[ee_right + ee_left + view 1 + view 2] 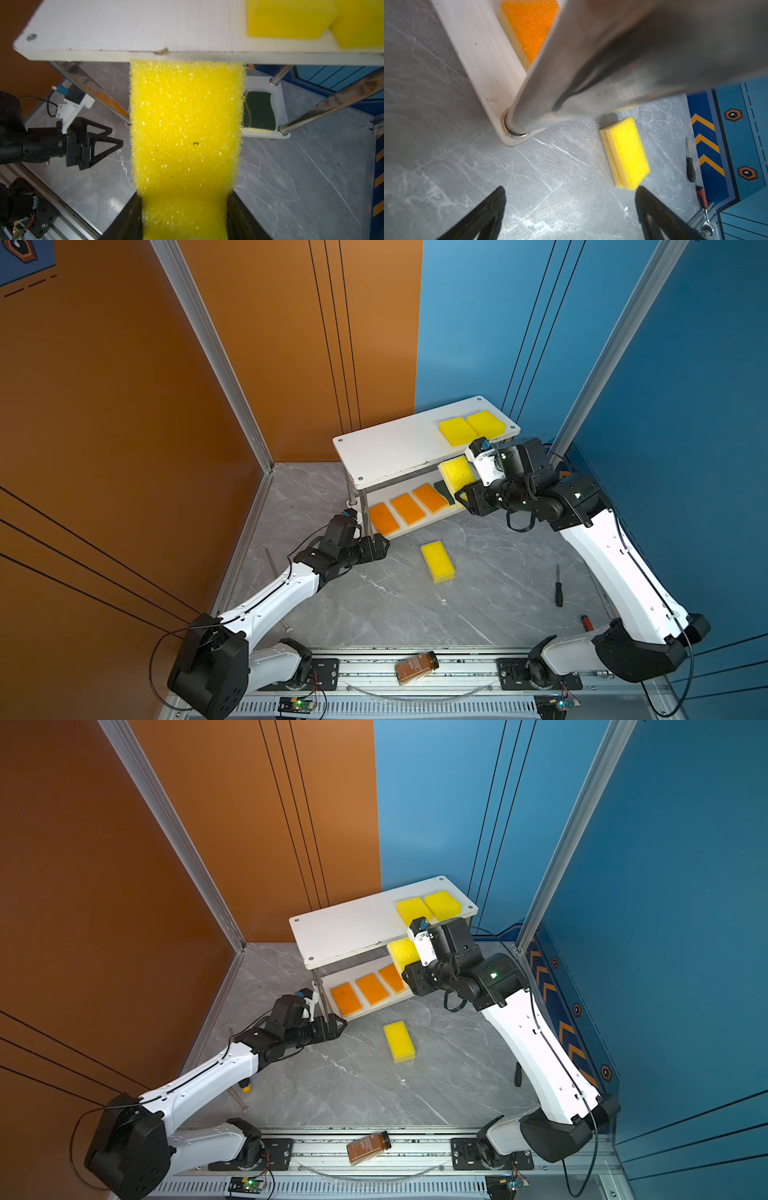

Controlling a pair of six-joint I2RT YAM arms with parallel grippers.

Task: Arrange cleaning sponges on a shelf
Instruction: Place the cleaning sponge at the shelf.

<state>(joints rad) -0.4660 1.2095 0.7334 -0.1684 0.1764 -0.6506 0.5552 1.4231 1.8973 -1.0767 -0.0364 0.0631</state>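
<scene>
The shelf (395,448) stands at the back, with two yellow sponges (457,431) (486,423) at the right end of its top board. Its lower board carries three orange sponges (407,509) and two green-topped ones (258,110). My right gripper (185,207) is shut on a yellow sponge (187,124) whose far end reaches the top board's front edge (145,55). Another yellow sponge (437,561) lies flat on the grey floor. My left gripper (571,189) is open and holds nothing, low beside the shelf's front left leg (571,83).
A brown bottle (417,667) lies on the front rail. A black screwdriver (559,585) and a red-handled tool (586,622) lie on the floor at the right. A thin metal rod (276,585) lies along the left wall. Orange and blue walls enclose the floor.
</scene>
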